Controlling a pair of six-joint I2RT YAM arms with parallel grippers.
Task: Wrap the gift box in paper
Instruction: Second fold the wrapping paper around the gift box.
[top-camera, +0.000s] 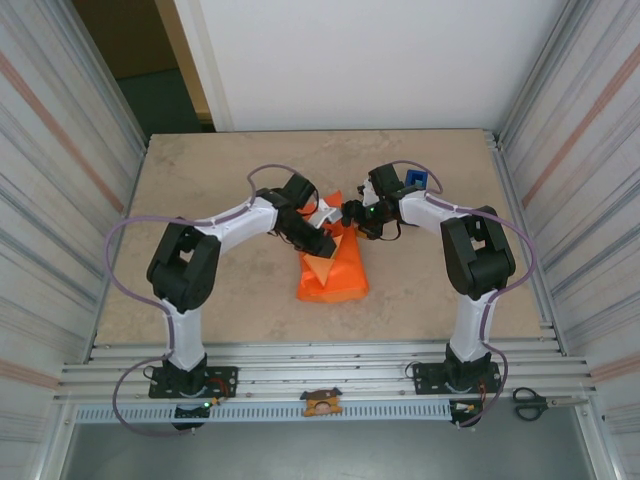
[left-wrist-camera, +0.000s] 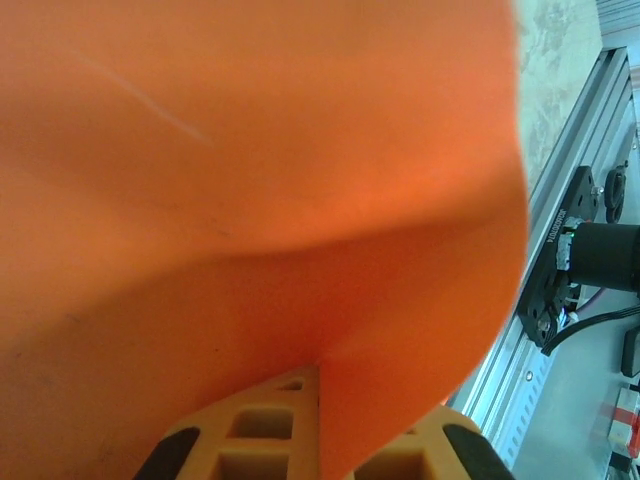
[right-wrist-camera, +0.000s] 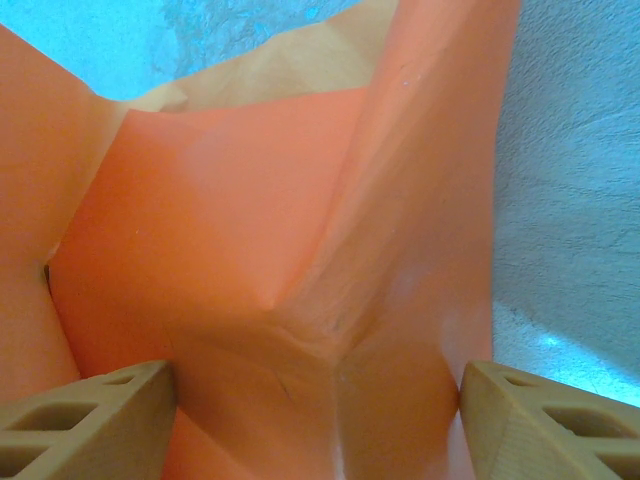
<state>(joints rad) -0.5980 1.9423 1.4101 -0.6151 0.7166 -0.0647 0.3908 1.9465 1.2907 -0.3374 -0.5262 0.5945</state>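
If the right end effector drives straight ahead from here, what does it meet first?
The paper: a creased fold sits directly ahead of the right end effector, between its open fingers. How close is hard to judge, but it looks near.

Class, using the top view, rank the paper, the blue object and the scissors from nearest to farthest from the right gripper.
Measured from the right gripper:
1. Paper: right at the fingers, in the middle of the scene.
2. Blue object: a little to the right and farther back.
3. Scissors: far off at the near right corner.
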